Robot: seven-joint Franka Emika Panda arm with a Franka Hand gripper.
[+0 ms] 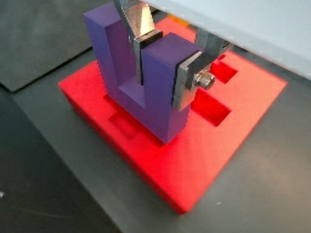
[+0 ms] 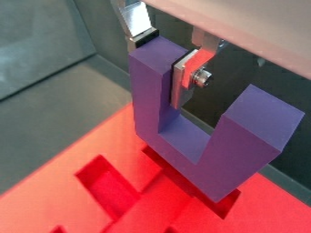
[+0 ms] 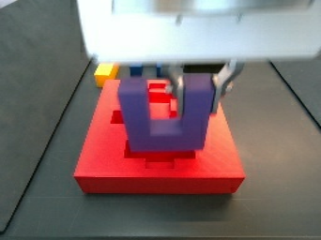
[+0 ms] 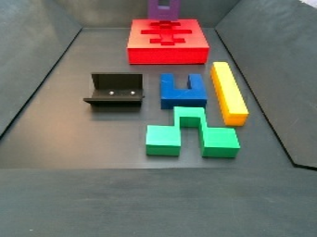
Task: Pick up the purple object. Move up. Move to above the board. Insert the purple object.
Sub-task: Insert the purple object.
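Note:
My gripper is shut on one prong of the purple object, a U-shaped block held with its prongs pointing up. The silver fingers clamp that prong from both sides in both wrist views. The block hangs low over one side of the red board, above its recessed slots. I cannot tell whether its base touches the board. In a side view the gripper holds the purple object over the board. In a side view only the block's lower part shows, behind the board.
In front of the board stand the dark fixture, a blue arch-shaped block, a long yellow bar and a green notched block. Grey sloping walls ring the floor.

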